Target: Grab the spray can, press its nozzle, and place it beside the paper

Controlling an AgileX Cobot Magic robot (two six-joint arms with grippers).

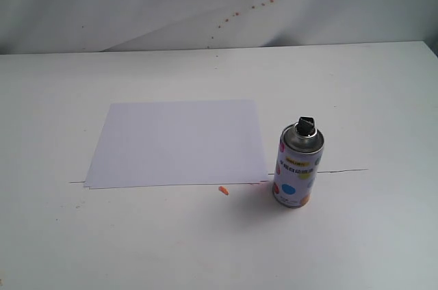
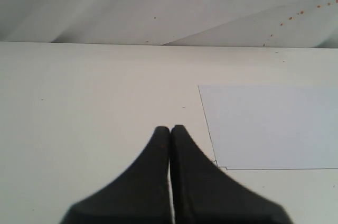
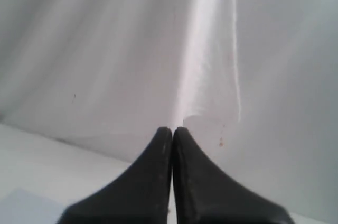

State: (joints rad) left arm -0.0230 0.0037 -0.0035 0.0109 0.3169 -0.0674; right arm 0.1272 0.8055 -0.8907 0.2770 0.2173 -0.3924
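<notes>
Spray can (image 1: 298,165): stands upright, uncapped. White label with blue, orange and yellow dots, silver metal shoulder. Its nozzle (image 1: 304,126): small, black, seated on the silver dome, much narrower than the can. The paper (image 1: 179,142): thin white stack, lying flat, edges slightly offset. Can just beside its near right corner; contact unclear.

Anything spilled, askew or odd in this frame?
A small orange blob lies on the table just in front of the paper, and orange specks dot the backdrop: likely paint. The spray can stands upright.

Table (image 1: 383,98); paper (image 1: 179,143); spray can (image 1: 298,167)
</notes>
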